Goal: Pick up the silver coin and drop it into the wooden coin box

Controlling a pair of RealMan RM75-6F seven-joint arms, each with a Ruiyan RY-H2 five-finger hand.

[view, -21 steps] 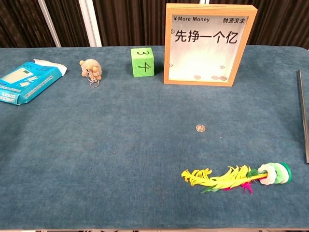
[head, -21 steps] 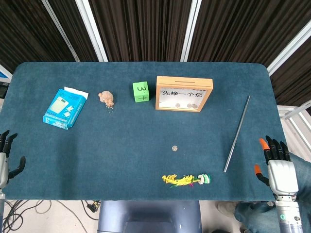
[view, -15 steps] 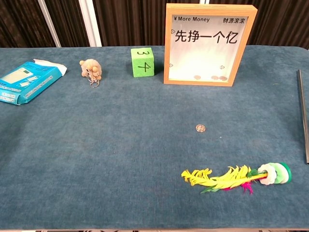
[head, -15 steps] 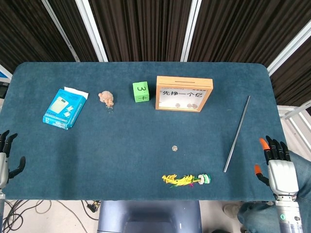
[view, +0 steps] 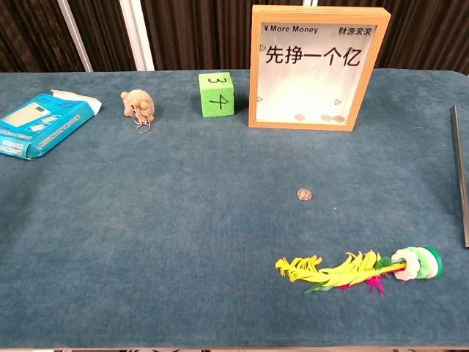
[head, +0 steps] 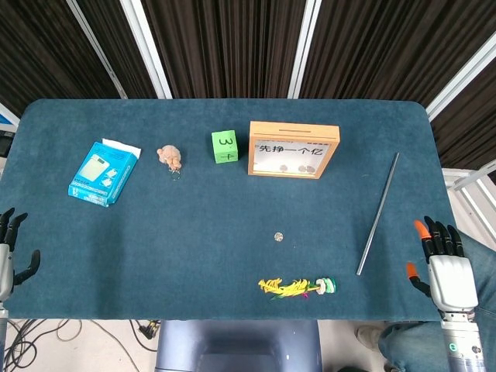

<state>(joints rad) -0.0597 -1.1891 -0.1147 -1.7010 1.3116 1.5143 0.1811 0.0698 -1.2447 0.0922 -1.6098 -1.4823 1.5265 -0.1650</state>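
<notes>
The silver coin (head: pixel 279 235) lies flat on the blue table (head: pixel 194 263), near the middle, with bare cloth all around it. The wooden coin box (head: pixel 293 149) stands upright farther back, well apart from the coin. A green block (head: pixel 225 146) sits just beside the box. A feather toy (head: pixel 298 287) lies close to the front edge, nearer than the coin. A thin dark rod (head: pixel 378 212) lies near the right edge. A blue packet (head: pixel 104 172) and a small toy animal (head: pixel 170 156) sit far to the left. The right hand (head: pixel 443 267) waits off the right front corner, fingers apart, holding nothing. The left hand (head: pixel 11 256) waits at the left edge, fingers apart, also holding nothing
</notes>
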